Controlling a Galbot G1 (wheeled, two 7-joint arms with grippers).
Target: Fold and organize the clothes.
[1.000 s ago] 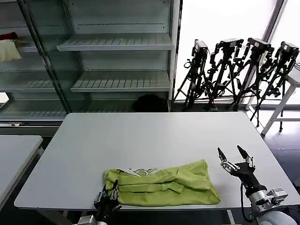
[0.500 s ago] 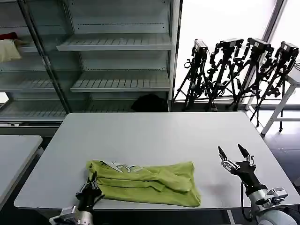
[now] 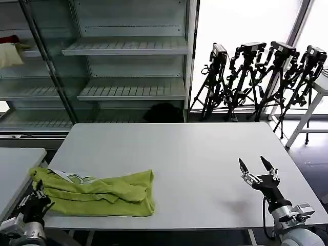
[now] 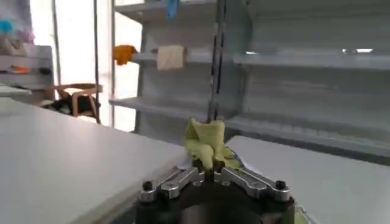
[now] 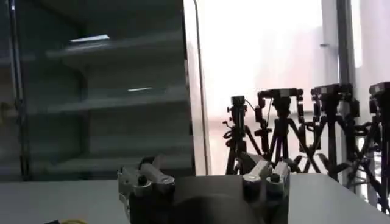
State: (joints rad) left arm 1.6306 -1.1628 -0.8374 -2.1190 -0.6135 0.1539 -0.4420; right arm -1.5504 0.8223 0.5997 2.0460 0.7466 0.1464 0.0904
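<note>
White tabletop point(image 3: 169, 154) spreads bare from the right gripper point(image 3: 258, 168) across to the shirt, with metal shelving point(image 3: 128, 48) beyond the far edge and camera tripods point(image 3: 261, 77) by the bright window. A second table point(image 3: 15, 164) stands just off the left gripper point(image 3: 37, 193). That gripper sits at the table's near left corner, raised above the edge, its fingers pinched on the bunched end of the lime-green shirt point(image 3: 97, 190). From the grip the shirt trails toward the table's middle, loosely folded along the front edge, its left end overhanging the corner. A pale printed graphic shows near the grip; any writing on it is too small to read. The right gripper hovers above the near right edge, well apart from the shirt, fingers spread and pointing forward.
</note>
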